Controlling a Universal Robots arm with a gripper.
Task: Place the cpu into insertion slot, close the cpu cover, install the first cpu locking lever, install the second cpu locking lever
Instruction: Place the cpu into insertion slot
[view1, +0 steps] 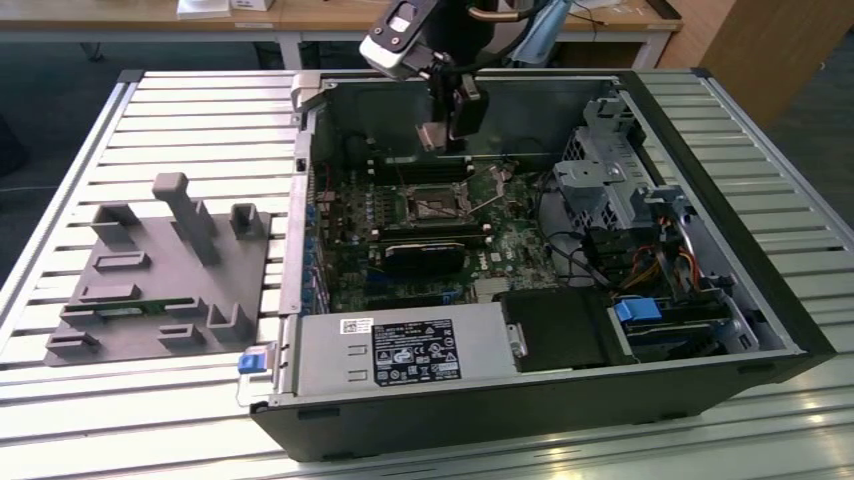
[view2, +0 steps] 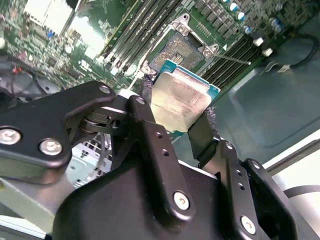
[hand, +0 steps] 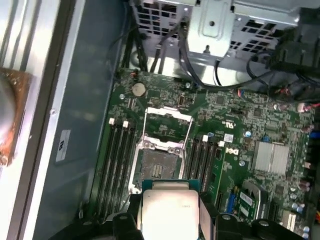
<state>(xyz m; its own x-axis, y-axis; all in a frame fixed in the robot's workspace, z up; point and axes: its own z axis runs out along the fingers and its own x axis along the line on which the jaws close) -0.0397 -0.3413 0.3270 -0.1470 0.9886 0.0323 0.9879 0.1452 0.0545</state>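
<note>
The gripper (view2: 177, 115) pads (view2: 201, 137) hide two edges of the cpu (view2: 180, 97) in the second wrist view. In the first wrist view the picture's edge cuts the cpu (hand: 167, 210), which covers part of the insertion slot (hand: 160, 162).

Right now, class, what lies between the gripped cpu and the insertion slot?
Nothing: in both wrist views the cpu hangs above the open insertion slot with only air between.

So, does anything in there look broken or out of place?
Nothing looks damaged or spilled. The cpu isn't seated: the end effector grips it over the board, near the empty slot, whose cover is flipped open. That looks like work in progress, not a fault.
</note>
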